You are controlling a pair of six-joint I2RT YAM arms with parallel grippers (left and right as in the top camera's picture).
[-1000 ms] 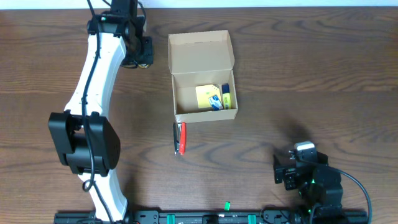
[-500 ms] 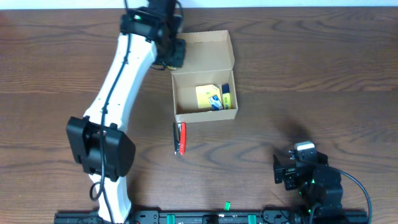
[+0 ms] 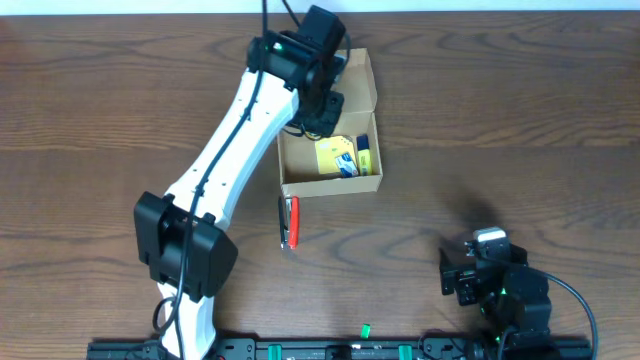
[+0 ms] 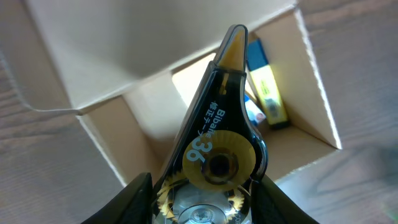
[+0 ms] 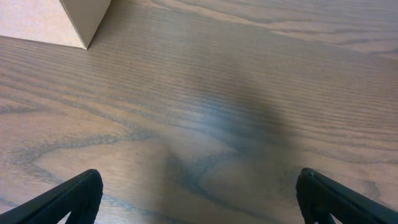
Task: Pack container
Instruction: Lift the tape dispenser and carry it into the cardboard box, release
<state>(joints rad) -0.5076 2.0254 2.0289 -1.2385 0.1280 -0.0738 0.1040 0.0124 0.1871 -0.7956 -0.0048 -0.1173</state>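
Observation:
The tan cardboard container [image 3: 362,183] sits open at the table's middle back, its flap lid [image 3: 358,75] folded away. Inside lie a pale yellow sticky-note pad [image 3: 334,151], a yellow highlighter [image 3: 364,152] and a small blue-and-white item [image 3: 346,168]. My left gripper [image 3: 318,108] hovers over the box's back left part, shut on a black-and-yellow correction tape dispenser [image 4: 214,158] that points down into the box [image 4: 314,102]. The highlighter also shows in the left wrist view [image 4: 266,87]. My right gripper [image 3: 478,270] rests open and empty near the front right.
A red-and-black utility knife [image 3: 289,221] lies on the wood just in front of the box's left corner. A box corner [image 5: 68,18] shows at the top left of the right wrist view. A small green thing [image 3: 365,327] lies at the front edge.
My left arm has swung right from the table's back left, carrying the correction tape dispenser over the open box. The right arm has not moved.

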